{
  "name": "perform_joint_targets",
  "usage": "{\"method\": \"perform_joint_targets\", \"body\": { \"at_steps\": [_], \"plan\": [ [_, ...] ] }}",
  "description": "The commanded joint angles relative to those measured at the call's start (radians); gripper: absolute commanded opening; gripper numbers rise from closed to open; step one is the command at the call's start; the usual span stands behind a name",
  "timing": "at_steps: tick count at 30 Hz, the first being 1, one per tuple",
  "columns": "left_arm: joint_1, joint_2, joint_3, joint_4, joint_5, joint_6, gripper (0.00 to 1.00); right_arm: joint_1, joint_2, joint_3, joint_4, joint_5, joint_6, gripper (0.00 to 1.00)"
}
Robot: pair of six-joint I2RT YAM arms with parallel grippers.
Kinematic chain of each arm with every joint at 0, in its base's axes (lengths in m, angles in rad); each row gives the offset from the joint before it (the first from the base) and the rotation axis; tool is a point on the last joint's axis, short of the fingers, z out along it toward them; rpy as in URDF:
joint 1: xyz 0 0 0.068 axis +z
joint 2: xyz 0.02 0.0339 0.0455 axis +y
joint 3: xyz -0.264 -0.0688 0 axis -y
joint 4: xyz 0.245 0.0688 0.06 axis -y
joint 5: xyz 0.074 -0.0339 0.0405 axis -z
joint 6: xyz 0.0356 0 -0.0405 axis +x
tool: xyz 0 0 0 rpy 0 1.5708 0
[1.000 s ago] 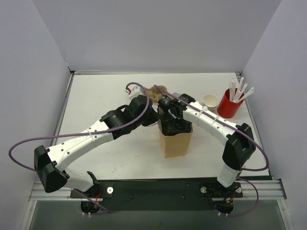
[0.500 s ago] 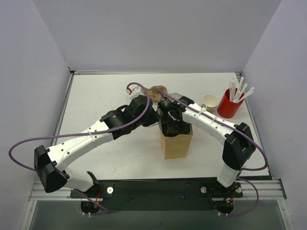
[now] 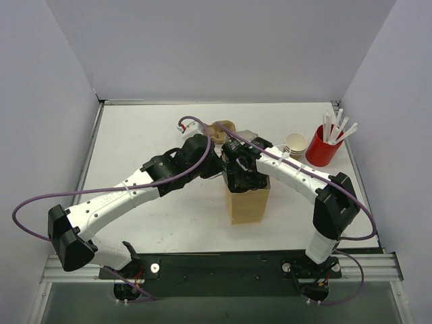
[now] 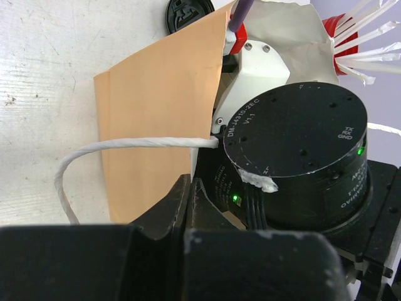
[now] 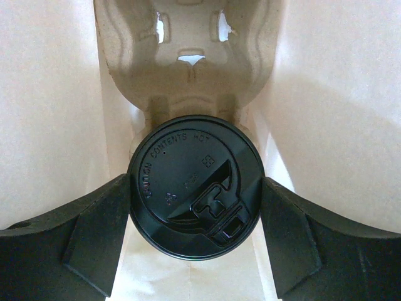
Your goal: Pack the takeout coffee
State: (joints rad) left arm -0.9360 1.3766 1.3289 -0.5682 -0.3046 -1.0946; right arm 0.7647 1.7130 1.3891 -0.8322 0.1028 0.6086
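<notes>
The takeout coffee shows only as its round black lid (image 5: 195, 204) in the right wrist view. It sits inside the brown paper bag (image 3: 248, 202), just in front of a pulp cup carrier (image 5: 188, 69). My right gripper (image 5: 195, 210) is down in the bag's mouth (image 3: 241, 177), with a finger pressed on each side of the lid. My left gripper (image 4: 190, 188) is shut at the bag's left rim (image 3: 217, 165), beside the white twisted handle (image 4: 125, 145). The cup's brown body is hidden.
A red cup of white sticks (image 3: 322, 147) and a stack of tan cups (image 3: 295, 143) stand at the back right. A brown pulp piece (image 3: 221, 127) lies behind the bag. A loose black lid (image 4: 186, 12) lies on the table beyond the bag.
My right gripper has sunk a little deeper into the bag with the coffee. The left arm has hardly moved.
</notes>
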Motion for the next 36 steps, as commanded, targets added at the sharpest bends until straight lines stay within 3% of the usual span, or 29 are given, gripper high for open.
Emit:
{"method": "perform_joint_targets", "body": {
  "at_steps": [1, 36],
  "plan": [
    [-0.006, -0.004, 0.019, 0.018, 0.022, 0.016, 0.00, 0.001, 0.004, -0.032, -0.053, 0.017, 0.014, 0.42],
    [-0.006, -0.005, 0.010, 0.014, 0.030, 0.025, 0.00, 0.001, -0.006, -0.093, -0.007, 0.020, 0.019, 0.41]
  ]
}}
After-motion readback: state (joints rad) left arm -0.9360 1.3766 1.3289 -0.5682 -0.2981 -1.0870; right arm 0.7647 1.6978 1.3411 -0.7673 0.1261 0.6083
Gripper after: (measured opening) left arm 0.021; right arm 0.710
